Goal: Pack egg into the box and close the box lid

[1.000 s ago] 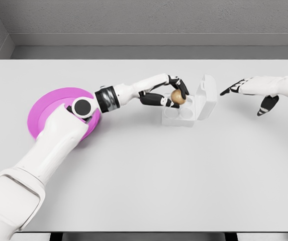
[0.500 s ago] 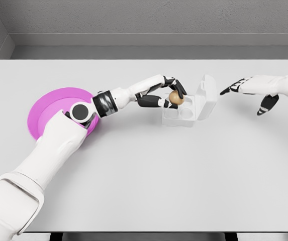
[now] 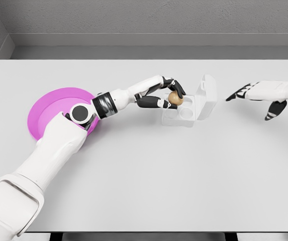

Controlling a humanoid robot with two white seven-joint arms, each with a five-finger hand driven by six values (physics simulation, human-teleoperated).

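A brown egg (image 3: 174, 98) is held just above the back left cup of the clear egg box (image 3: 185, 115), whose lid (image 3: 206, 97) stands open on the right side. My left hand (image 3: 173, 96) is shut on the egg, black fingers (image 3: 177, 86) curled over its top and thumb beneath. My right hand (image 3: 257, 96) hovers to the right of the box with its fingers spread, apart from the lid and holding nothing.
A pink plate (image 3: 45, 108) lies at the table's left, partly under my left arm. The white table (image 3: 154, 175) ends at a grey wall behind.
My left hand has shifted slightly left and settled with the egg over the box. My right hand has drawn back to the right, away from the lid.
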